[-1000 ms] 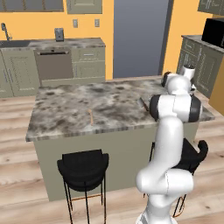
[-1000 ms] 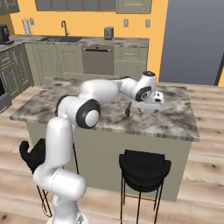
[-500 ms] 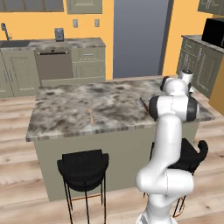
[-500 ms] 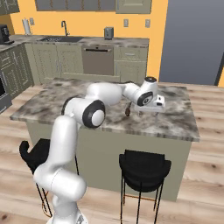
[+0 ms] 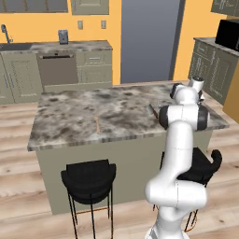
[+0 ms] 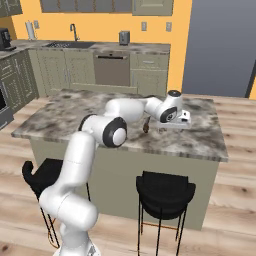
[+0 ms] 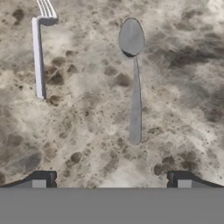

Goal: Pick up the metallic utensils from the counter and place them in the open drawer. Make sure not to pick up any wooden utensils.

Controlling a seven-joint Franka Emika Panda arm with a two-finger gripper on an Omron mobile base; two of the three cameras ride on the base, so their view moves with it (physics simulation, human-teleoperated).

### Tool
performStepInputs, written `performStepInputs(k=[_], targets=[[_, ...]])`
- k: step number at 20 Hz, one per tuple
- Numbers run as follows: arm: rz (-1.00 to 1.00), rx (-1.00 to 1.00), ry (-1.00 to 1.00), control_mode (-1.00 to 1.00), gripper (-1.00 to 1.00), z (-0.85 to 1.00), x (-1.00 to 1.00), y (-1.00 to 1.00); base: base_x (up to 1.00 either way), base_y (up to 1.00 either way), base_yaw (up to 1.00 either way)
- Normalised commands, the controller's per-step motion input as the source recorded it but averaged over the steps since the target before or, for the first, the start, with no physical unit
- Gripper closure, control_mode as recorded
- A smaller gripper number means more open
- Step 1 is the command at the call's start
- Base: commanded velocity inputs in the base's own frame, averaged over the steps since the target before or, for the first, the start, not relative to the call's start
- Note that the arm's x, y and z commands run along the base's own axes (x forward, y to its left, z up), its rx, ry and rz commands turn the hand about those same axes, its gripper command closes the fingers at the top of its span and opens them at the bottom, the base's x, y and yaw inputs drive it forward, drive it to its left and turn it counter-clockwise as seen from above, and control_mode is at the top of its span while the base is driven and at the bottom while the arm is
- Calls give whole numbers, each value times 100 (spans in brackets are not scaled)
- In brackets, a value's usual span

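Observation:
In the hand view a silver-grey spoon (image 7: 133, 83) lies on the mottled counter (image 7: 87, 131), bowl away from me. A silver fork (image 7: 39, 57) lies to its left. My gripper (image 7: 111, 179) hovers above them, open, with nothing between its fingertips (image 7: 43, 178). From the right base view the gripper (image 6: 176, 124) points down over the island counter (image 6: 65, 110) near its right end. A dark-handled utensil (image 6: 146, 127) lies just left of it, also seen in the left base view (image 5: 151, 111). The thin tan wooden stick (image 5: 96, 124) lies farther left. The drawer is out of view.
Black stools (image 5: 88, 179) (image 6: 165, 192) stand at the island's near side. The wall worktop with sink (image 6: 75, 45) and a dishwasher (image 5: 57, 70) run along the far wall. A grey fridge (image 5: 147, 39) stands behind the island.
The hand has crept a little to the right and lower over the counter's right end. The gripper has stayed open and the utensils have not moved.

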Motion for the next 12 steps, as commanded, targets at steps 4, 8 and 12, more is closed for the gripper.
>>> performStepInputs(k=[4,8,12], targets=[[0,0,0,-100,-100,-16,29,-7,0,0,0],[0,0,0,-100,-100,-26,22,0,0,0,0],[0,0,0,-100,-100,-23,17,0,0,0,0]])
